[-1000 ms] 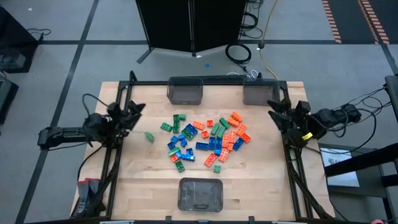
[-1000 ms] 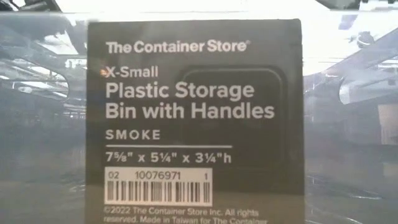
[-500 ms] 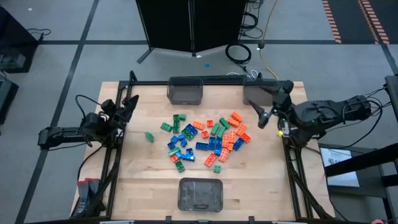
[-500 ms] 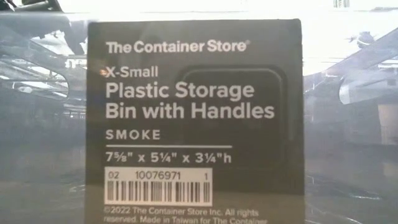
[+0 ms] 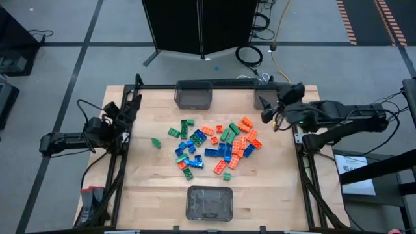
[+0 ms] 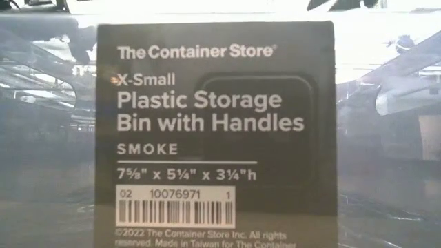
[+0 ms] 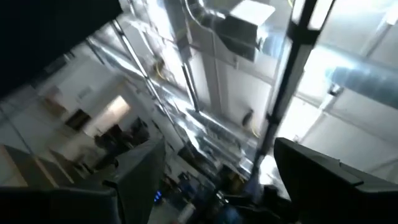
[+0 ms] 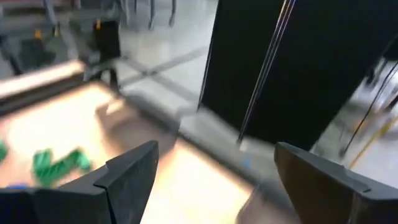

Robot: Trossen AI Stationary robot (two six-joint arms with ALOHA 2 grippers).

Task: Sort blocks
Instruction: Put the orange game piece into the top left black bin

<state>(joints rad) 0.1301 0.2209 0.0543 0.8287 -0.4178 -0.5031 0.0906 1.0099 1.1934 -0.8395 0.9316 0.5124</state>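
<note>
The blocks (image 5: 216, 146) lie in a loose heap of orange, green and blue at the table's middle. One green block (image 5: 156, 142) rests apart on the wood to the heap's left. My left gripper (image 5: 130, 107) (image 7: 211, 174) is open at the table's left edge and tipped upward; its wrist view shows the ceiling and part of the room. My right gripper (image 5: 268, 112) (image 8: 214, 180) is open above the table's far right part, just right of the heap. Green blocks (image 8: 59, 163) show in its wrist view.
Three grey translucent bins stand on the table: two at the far edge (image 5: 194, 95) (image 5: 270, 96), one at the near edge (image 5: 209, 203). The near bin's label (image 6: 215, 138) fills the low view. A black frame (image 5: 214, 84) borders the table. Bare wood lies around the heap.
My right arm has swung out from the table's right edge toward the left and the far edge, and now reaches over the table beside the far right bin. My left gripper has tipped upward and shifted slightly toward the far edge. No block has moved.
</note>
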